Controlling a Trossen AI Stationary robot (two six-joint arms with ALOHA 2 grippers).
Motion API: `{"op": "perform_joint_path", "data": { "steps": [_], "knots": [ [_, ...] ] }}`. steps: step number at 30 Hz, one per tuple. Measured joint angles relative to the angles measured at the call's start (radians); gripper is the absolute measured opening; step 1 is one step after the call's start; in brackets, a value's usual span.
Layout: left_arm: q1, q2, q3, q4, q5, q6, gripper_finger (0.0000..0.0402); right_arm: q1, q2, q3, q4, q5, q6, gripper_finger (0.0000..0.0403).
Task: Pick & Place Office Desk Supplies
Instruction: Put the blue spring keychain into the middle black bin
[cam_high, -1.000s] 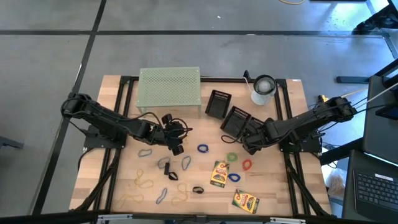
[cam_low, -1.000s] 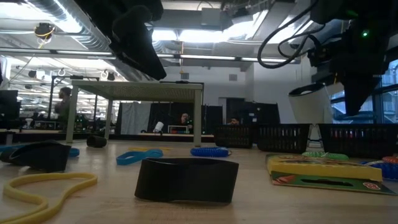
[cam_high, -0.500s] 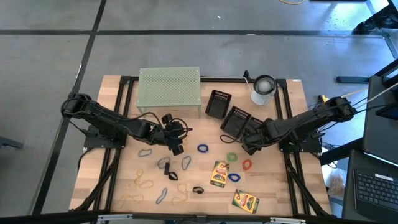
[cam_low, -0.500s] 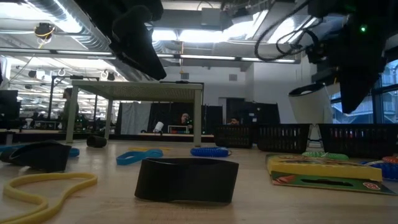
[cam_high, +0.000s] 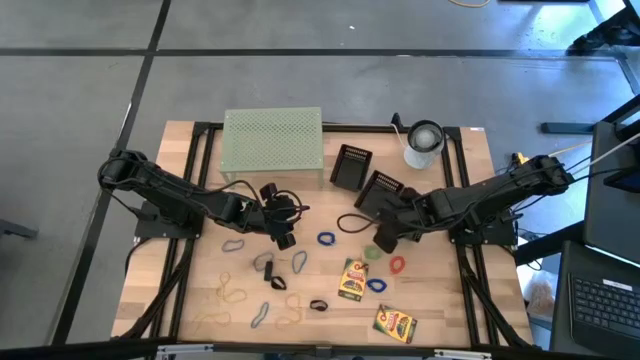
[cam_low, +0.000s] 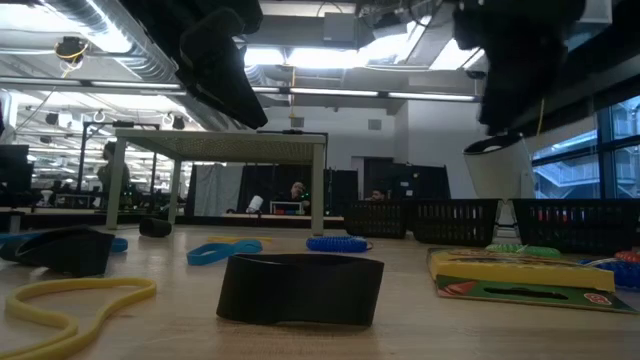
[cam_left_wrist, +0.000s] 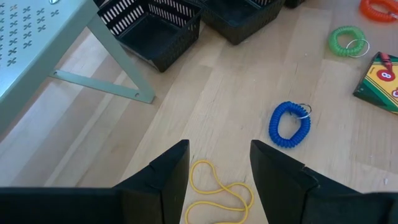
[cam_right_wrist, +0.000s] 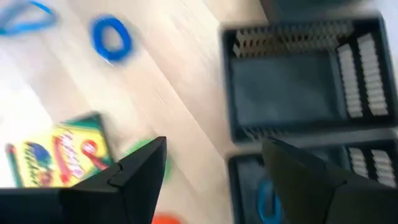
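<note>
Two crayon boxes (cam_high: 352, 279) (cam_high: 394, 323) lie on the table's front right part, with two blue coil bands (cam_high: 326, 239) (cam_high: 376, 285) nearby. Right gripper (cam_high: 383, 240) hovers spread and empty beside three black baskets (cam_high: 349, 166); left gripper (cam_high: 283, 238) spread.

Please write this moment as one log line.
left gripper: open, over yellow rubber band | right gripper: open, empty, near green coil | black trays

I see crayon boxes and a blue coil along the right front. Black mesh baskets (cam_high: 378, 188) and the pale green perforated rack (cam_high: 272, 140) block the rear. Rubber bands (cam_high: 232, 295) crowd the centre.
</note>
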Motion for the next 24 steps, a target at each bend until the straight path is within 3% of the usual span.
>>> {"op": "perform_joint_path", "data": {
  "steps": [14,24],
  "knots": [
    [0.0,0.0,0.0,-0.001,0.041,0.0,0.0164,-0.002,0.065,0.001,0.379,0.203,-0.262,0.0251],
    [0.0,0.0,0.0,-0.011,0.043,-0.001,0.0162,-0.046,0.282,0.001,0.575,0.086,-0.502,0.0251]
  ]
}}
